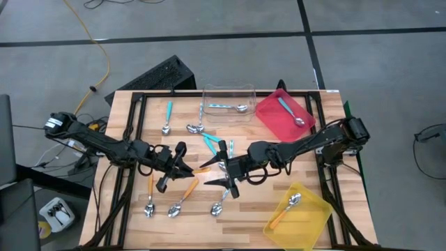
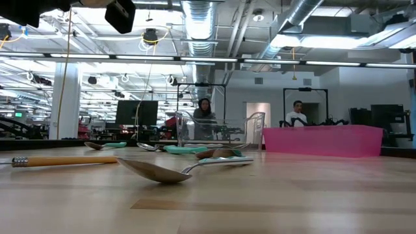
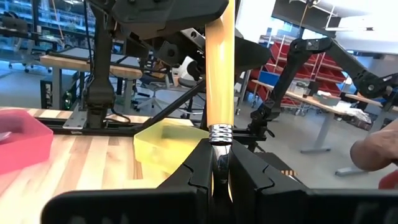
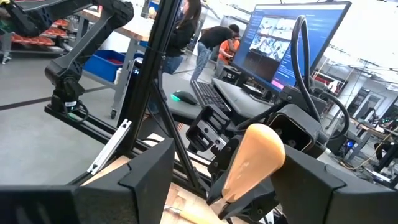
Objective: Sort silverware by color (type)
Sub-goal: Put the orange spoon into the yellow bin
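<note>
1. The bench (image 1: 139, 104) carried three trays. The clear tray (image 1: 228, 89) at the far edge held one teal-handled spoon (image 1: 230, 107). The red tray (image 1: 268, 111) beside it held one light blue spoon (image 1: 289, 111). The yellow tray (image 1: 317, 216) at the near right corner held one orange spoon (image 1: 286, 209). By my reckoning the sorting was only begun, with one spoon per tray and most spoons unsorted.

2. The loose silverware lay on the bare wood. A teal-handled spoon (image 1: 168, 117) lay near the far left, and more teal ones (image 1: 208, 141) lay mid-bench. Two orange-handled spoons (image 1: 182, 197) lay toward the near edge. All of these were left to sort.

3. The left gripper (image 1: 182, 169) hovered mid-bench, its jaws clenched on an orange-handled spoon (image 3: 219, 74) at the metal collar, with the handle pointing toward the other arm.

4. The right gripper (image 1: 226, 183) was just beside it, its jaws released and spread to either side of the handle's tip; a hand-over looked to be under way.

5. The spoons had shiny metal bowls and thin plastic handles; the held one was pale orange with a ribbed metal band.
</note>
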You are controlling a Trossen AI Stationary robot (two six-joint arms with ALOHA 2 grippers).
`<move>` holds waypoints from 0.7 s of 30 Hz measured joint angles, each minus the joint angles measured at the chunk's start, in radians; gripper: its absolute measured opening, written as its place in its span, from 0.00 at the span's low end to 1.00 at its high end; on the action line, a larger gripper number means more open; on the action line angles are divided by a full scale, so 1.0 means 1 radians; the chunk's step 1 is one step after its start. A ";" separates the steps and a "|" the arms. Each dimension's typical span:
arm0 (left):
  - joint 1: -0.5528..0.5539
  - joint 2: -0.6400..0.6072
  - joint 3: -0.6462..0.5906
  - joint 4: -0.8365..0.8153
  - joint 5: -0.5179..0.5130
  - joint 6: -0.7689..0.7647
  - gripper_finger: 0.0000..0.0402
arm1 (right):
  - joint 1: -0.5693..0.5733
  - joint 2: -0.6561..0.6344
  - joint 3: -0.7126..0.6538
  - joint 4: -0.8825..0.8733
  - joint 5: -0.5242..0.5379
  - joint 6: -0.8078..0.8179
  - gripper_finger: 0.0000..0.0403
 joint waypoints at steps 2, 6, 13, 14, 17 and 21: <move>0.000 0.000 0.000 0.000 0.000 -0.001 0.03 | 0.000 0.000 0.000 0.001 0.000 0.000 0.66; 0.002 0.000 0.000 0.000 0.000 -0.009 0.03 | 0.000 0.000 0.000 0.003 -0.001 0.001 0.61; 0.002 0.000 0.000 -0.001 0.001 -0.022 0.03 | 0.000 0.000 0.000 0.004 -0.001 0.002 0.47; 0.002 0.000 0.000 -0.002 0.001 -0.028 0.03 | 0.000 0.000 0.000 0.004 0.000 0.002 0.45; 0.008 0.011 0.000 -0.001 0.005 -0.042 0.03 | -0.001 0.000 0.000 0.001 -0.002 0.002 0.38; 0.020 0.025 0.000 0.001 0.016 -0.058 0.03 | -0.002 0.000 0.000 -0.008 -0.016 0.002 0.27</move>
